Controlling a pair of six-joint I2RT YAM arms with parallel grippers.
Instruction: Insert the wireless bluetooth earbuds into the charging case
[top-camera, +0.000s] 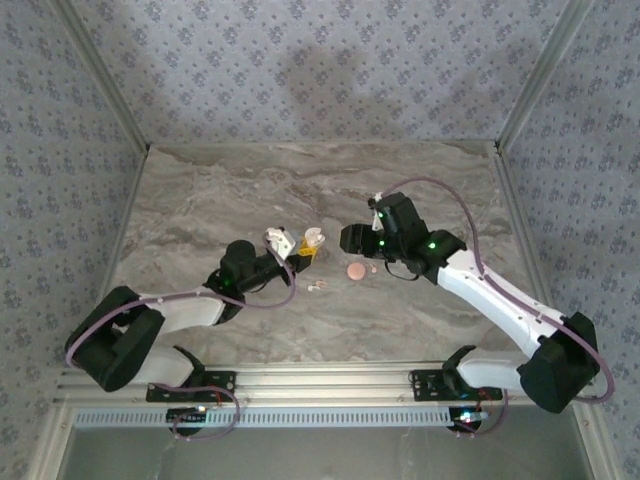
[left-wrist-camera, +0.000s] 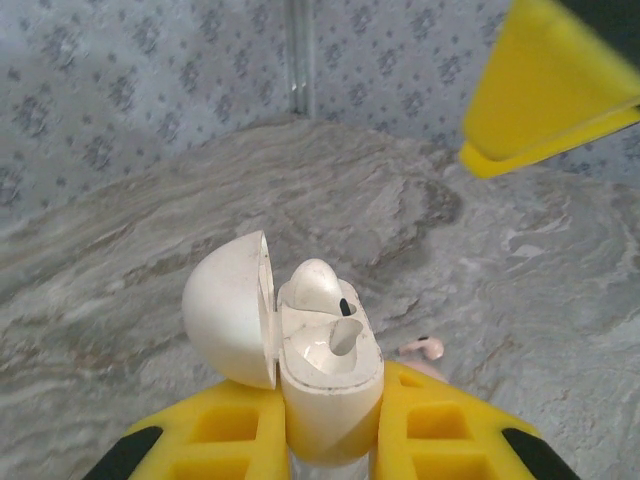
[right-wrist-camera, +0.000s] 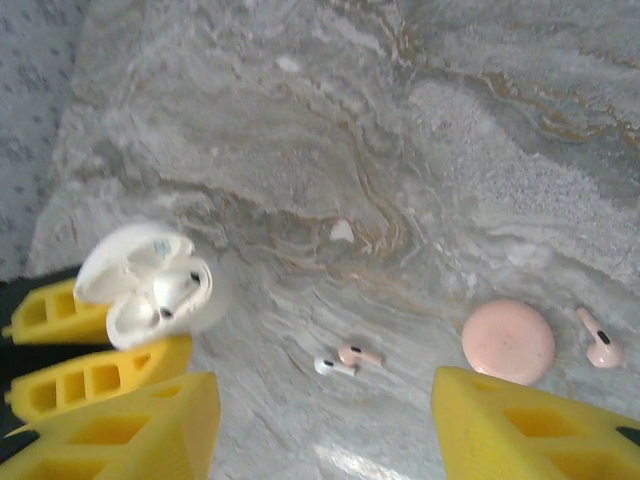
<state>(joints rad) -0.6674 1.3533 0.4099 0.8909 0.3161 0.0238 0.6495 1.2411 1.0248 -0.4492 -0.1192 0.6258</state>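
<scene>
The left tool (left-wrist-camera: 332, 390) is clamped on the base of a white oval plastic charging case (left-wrist-camera: 330, 370), with its yellow ribbed fingers (left-wrist-camera: 225, 430) pressing on either side. The case is held near the middle of the grey marbled table (right-wrist-camera: 450, 150), and its domed lid (left-wrist-camera: 225, 310) is swung open to one side. A small white plastic earbud (left-wrist-camera: 318, 285) with a dark spot sits in the far socket. The nearer socket is an empty hollow. A faint bluish mark on the lid, seen from the right wrist, is too blurred to read.

The right tool (right-wrist-camera: 325, 400) has its yellow fingers (right-wrist-camera: 120, 430) apart with nothing between them, and it hangs over the table just to the right of the case. Below it a loose white stemmed earbud (right-wrist-camera: 328, 367) lies nearly touching a pale pink earbud (right-wrist-camera: 358, 354); both lie between the case and the table's near edge. Further right is a round pink disc (right-wrist-camera: 508, 340) with another pink earbud (right-wrist-camera: 600, 347) just beside it. A tiny white bit (right-wrist-camera: 342, 231) lies alone on bare table, apart from the rest.
</scene>
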